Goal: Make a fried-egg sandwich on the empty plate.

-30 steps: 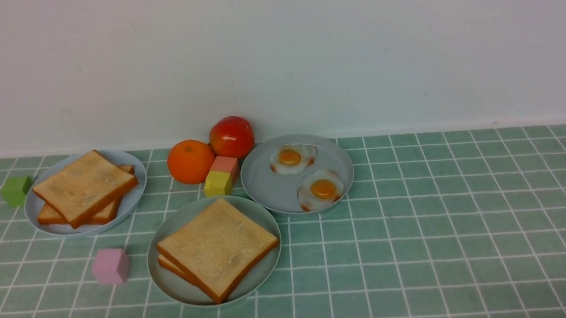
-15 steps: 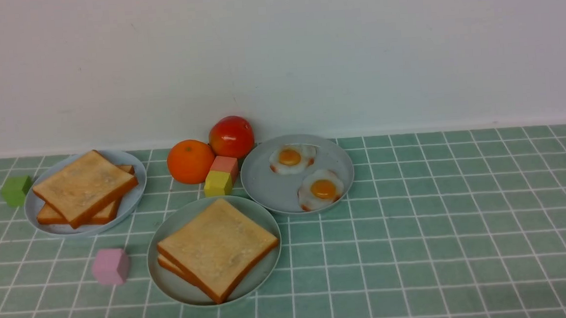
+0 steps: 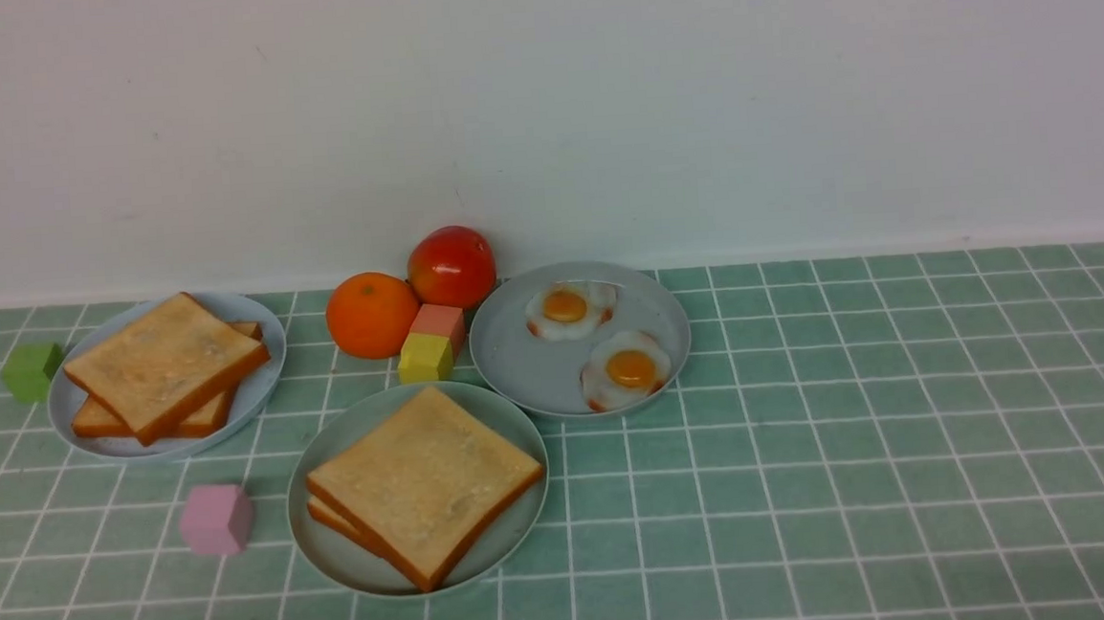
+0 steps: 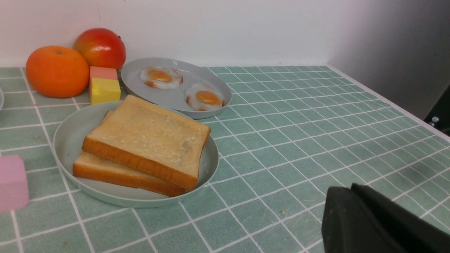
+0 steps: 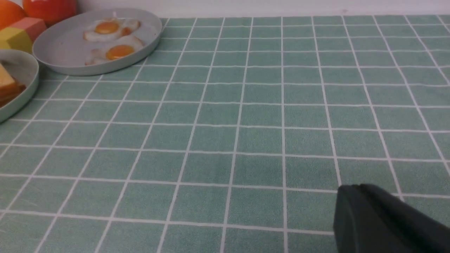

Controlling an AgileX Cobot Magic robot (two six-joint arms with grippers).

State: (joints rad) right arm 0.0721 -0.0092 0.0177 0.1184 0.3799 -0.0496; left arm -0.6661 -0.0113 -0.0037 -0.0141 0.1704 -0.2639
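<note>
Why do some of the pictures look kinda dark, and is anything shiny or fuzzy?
Front view: dim, the wall greyish, corners darker; toast sharp enough. Left wrist view: brighter, with a small shine on the tomato; gripper dark and soft-edged. Right wrist view: eggs a bit smeary, the other gripper almost black.

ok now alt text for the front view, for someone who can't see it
Two toast slices stacked on a green plate. Behind it, a grey plate holds two fried eggs; further left, a bluish plate holds more toast.
</note>
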